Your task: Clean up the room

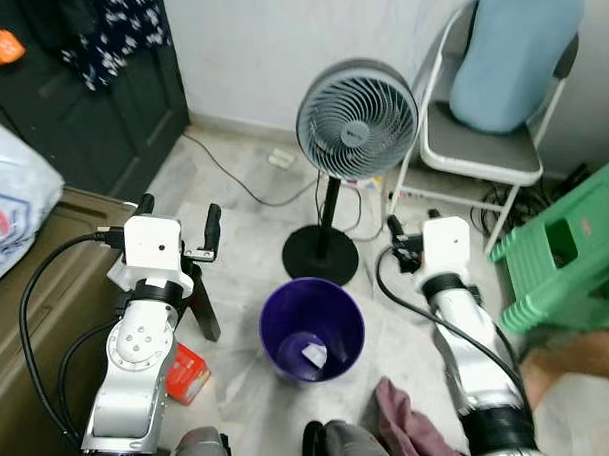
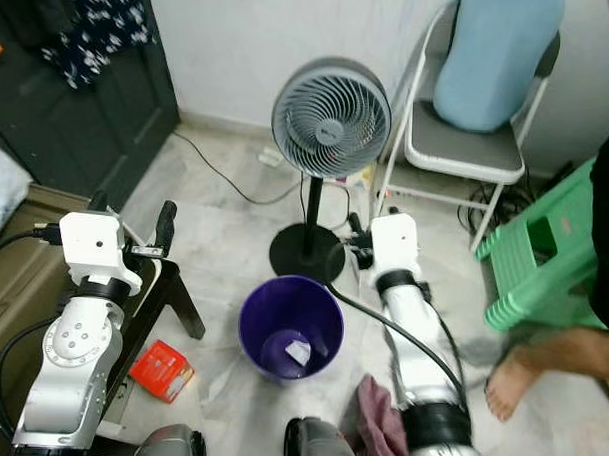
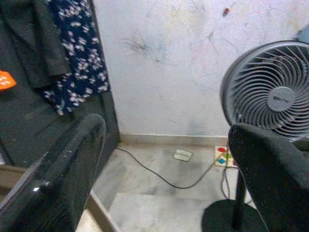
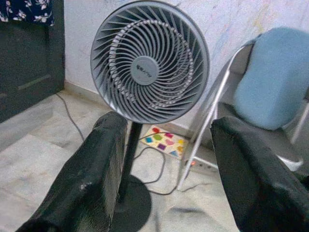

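Risk lay mostly with the standing fan (image 1: 355, 125): both raised arms were near it, and a careless reach toward the purple bin (image 1: 312, 329) could tip it or snag its cable. The red box (image 1: 185, 374) and maroon cloth (image 1: 409, 432) lay on the floor beside the bin. The left hand (image 1: 177, 224) and right hand (image 1: 412, 235) were spread wide, holding nothing.

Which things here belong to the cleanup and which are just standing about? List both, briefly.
Belongs to the job:
purple bin with a paper scrap inside
red box on the floor
maroon cloth on the floor
left gripper and right gripper, both open and empty

Just standing about:
fan
folding chair
green stool
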You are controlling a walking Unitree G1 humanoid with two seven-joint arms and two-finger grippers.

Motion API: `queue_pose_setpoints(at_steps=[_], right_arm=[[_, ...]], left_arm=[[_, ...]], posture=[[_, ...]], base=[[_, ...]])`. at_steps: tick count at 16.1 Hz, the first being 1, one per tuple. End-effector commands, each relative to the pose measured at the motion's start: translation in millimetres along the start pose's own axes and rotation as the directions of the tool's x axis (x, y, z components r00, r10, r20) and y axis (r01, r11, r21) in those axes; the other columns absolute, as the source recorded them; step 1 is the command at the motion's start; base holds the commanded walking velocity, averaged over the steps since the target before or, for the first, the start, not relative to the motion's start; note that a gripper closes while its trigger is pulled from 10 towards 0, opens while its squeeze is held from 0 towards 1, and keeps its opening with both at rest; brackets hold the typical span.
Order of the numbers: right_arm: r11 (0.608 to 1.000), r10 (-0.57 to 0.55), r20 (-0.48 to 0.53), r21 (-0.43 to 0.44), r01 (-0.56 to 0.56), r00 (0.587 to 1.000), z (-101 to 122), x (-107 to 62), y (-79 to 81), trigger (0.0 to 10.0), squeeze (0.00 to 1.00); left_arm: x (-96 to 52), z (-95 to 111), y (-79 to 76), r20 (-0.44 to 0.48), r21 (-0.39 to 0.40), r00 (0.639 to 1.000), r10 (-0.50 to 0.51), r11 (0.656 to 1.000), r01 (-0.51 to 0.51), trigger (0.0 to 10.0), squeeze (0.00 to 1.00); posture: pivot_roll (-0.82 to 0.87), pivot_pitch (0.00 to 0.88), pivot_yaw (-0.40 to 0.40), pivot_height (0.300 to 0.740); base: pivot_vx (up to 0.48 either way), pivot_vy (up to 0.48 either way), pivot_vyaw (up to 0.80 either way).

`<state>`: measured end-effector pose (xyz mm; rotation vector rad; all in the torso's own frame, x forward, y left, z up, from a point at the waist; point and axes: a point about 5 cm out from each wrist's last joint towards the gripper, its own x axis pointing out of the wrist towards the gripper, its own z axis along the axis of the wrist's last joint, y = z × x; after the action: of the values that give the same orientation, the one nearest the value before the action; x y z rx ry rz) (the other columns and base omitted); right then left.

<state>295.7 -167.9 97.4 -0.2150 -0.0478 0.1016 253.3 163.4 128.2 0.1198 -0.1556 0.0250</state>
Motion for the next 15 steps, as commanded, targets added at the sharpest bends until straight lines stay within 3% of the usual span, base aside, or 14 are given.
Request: queue_pose_setpoints(at_steps=[1, 3, 7, 8, 9, 10, 12, 13, 15], right_arm=[[1.000, -0.015, -0.001, -0.005, 0.015, 1.000, 0, -3.9, -5.6, 10.0, 0.00], [0.996, -0.008, 0.022, -0.088, 0.010, 1.000, 3, -5.7, -12.3, 10.0, 0.00], [0.996, -0.048, 0.012, -0.074, 0.049, 0.999, 6, 1.7, -11.4, 10.0, 0.00], [0.999, -0.008, 0.005, -0.033, 0.008, 1.000, 6, 5.0, 5.2, 10.0, 0.00], [0.999, -0.008, 0.005, -0.033, 0.008, 1.000, 6, 5.0, 5.2, 10.0, 0.00], [1.000, 0.027, 0.012, -0.016, -0.027, 1.000, 9, 8.0, 17.3, 10.0, 0.00], [0.999, 0.041, 0.018, -0.013, -0.041, 0.999, 11, 10.4, 22.2, 10.0, 0.00], [0.998, 0.061, 0.029, 0.000, -0.061, 0.998, 17, 20.4, 28.3, 10.0, 0.00], [0.999, 0.049, 0.037, -0.010, -0.049, 0.998, 21, 27.8, 28.2, 10.0, 0.00]], left_arm=[[0.9, -4, 4.6, -0.007, 0.022, 0.999, 0.032, 0.999, -0.032, 10.0, 0.00], [2.4, -14, 17.2, -0.047, 0.031, 0.991, 0.123, 0.992, -0.121, 10.0, 0.00], [2.8, -17, 14.1, -0.046, 0.034, 0.994, 0.098, 0.995, -0.097, 10.0, 0.00], [2.9, -19, 13.7, -0.052, 0.030, 0.994, 0.100, 0.995, -0.098, 10.0, 0.00], [2.9, -19, 13.7, -0.052, 0.030, 0.994, 0.100, 0.995, -0.098, 10.0, 0.00], [4.8, -23, 11.8, -0.057, 0.017, 0.995, 0.085, 0.996, -0.084, 10.0, 0.00], [6.3, -24, 8.6, -0.053, 0.007, 0.997, 0.064, 0.998, -0.064, 10.0, 0.00], [12.2, -22, -2.5, -0.040, -0.008, 0.999, 0.029, 1.000, -0.029, 10.0, 0.00], [13.1, -22, -6.5, -0.035, -0.014, 0.999, 0.014, 1.000, -0.014, 10.0, 0.00]], posture=[[-0.02, 0.000, -0.025, 0.740], [-0.03, 0.000, -0.014, 0.740], [-0.02, 0.000, 0.000, 0.740], [-0.02, 0.000, 0.002, 0.740], [-0.02, 0.000, 0.002, 0.740], [-0.03, 0.000, 0.001, 0.740], [-0.03, 0.000, 0.002, 0.740], [-0.03, 0.000, -0.002, 0.740], [-0.03, 0.000, -0.001, 0.740]], base=[[0.000, 0.000, 0.00], [0.000, 0.000, 0.00], [0.000, 0.000, 0.00], [0.000, 0.000, 0.00], [0.000, 0.000, 0.00], [0.000, 0.000, 0.00], [0.000, 0.000, 0.00], [0.000, 0.000, 0.00], [0.000, 0.000, 0.00]])
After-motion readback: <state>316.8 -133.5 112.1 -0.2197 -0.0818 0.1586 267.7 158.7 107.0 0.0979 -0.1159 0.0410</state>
